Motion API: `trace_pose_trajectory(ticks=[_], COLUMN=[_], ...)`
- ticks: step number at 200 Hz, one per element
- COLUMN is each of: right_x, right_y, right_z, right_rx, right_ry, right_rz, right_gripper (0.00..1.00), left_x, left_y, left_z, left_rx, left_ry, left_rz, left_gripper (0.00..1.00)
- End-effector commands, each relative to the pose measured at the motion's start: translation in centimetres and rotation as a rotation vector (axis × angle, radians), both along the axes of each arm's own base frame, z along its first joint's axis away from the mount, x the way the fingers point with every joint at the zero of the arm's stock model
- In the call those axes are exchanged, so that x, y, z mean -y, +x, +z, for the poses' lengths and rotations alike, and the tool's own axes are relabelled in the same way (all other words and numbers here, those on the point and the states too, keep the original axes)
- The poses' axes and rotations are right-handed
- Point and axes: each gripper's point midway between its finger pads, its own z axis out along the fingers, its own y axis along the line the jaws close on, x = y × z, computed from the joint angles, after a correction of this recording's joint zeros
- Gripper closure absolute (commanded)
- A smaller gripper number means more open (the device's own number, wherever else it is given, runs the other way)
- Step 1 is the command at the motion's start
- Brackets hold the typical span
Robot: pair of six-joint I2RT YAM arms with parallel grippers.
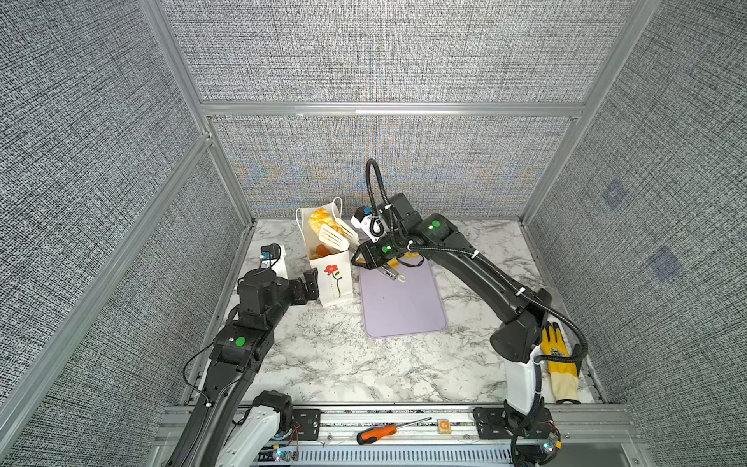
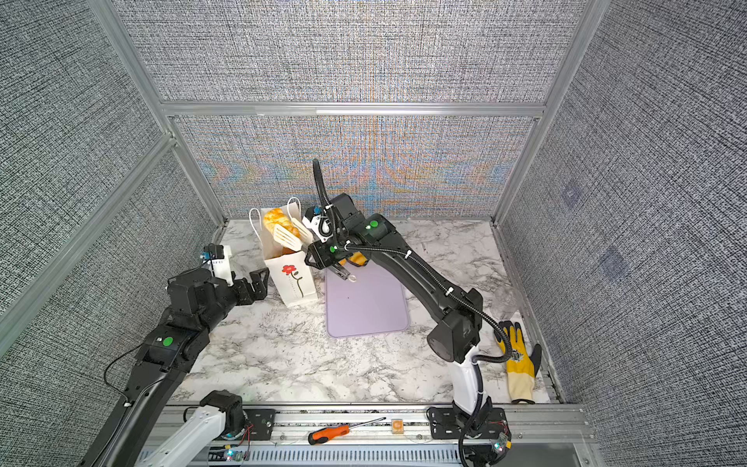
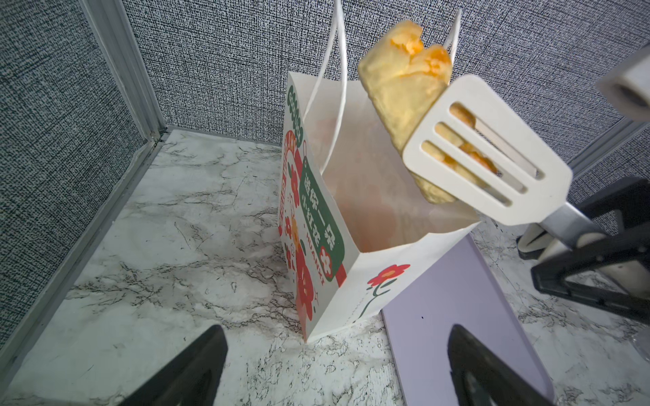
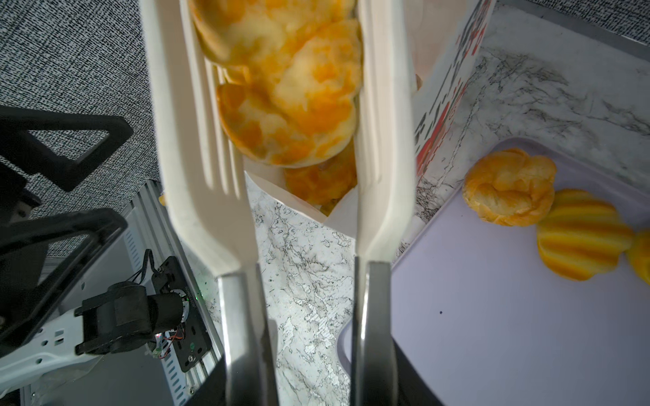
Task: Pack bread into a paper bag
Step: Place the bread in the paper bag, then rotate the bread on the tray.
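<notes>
The white paper bag point(image 1: 333, 279) point(image 2: 293, 279) point(image 3: 351, 281) with a red flower stands open, left of the lilac tray point(image 1: 404, 311) point(image 4: 510, 316). My right gripper point(image 1: 364, 254) point(image 2: 319, 255) point(image 4: 306, 386) is shut on the metal handles of white slotted tongs point(image 1: 335, 238) point(image 3: 492, 158) point(image 4: 207, 175). Between the tong blades sits a golden bread roll point(image 1: 321, 220) point(image 2: 275, 218) point(image 3: 397, 91) point(image 4: 292, 105), above the bag's mouth. More bread point(image 1: 321, 250) point(image 4: 320, 179) lies inside the bag. My left gripper point(image 1: 309, 283) point(image 2: 258, 283) point(image 3: 334, 369) is open and empty, beside the bag's left face.
On the tray's far end lie a twisted bun point(image 4: 510, 186) and a striped roll point(image 4: 580, 239), mostly hidden under my right arm in both top views. A yellow glove point(image 1: 560, 360) lies at the right edge. An orange screwdriver point(image 1: 384, 432) rests on the front rail. Panels wall in the table.
</notes>
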Motion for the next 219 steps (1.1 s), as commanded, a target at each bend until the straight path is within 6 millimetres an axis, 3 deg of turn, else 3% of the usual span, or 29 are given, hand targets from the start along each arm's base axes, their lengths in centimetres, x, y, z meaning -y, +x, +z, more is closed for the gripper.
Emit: trace_pose_trajectory(ticks=[1, 78, 127, 219], right_x=[0.2, 0.4, 0.9, 5.1], right_y=[0.3, 0.5, -0.2, -1.5], right_z=[0.5, 0.9, 2.2, 3.3], right_rx=[0.023, 0.038, 0.081, 0.158], right_ry=[-0.004, -0.019, -0.025, -0.097], right_rz=[-0.011, -0.022, -0.015, -0.051], right_gripper=[0.5, 0.44, 0.44, 0.44], left_x=[-0.2, 0.1, 0.1, 1.0], left_y=[0.1, 0.1, 0.1, -0.4], left_z=[0.2, 0.0, 0.2, 1.4], left_rx=[0.013, 0.015, 0.013, 0.049], left_ry=[0.012, 0.008, 0.013, -0.027], left_rz=[0.008, -0.011, -0.014, -0.054], left_gripper=[0.01, 0.01, 0.01, 0.01])
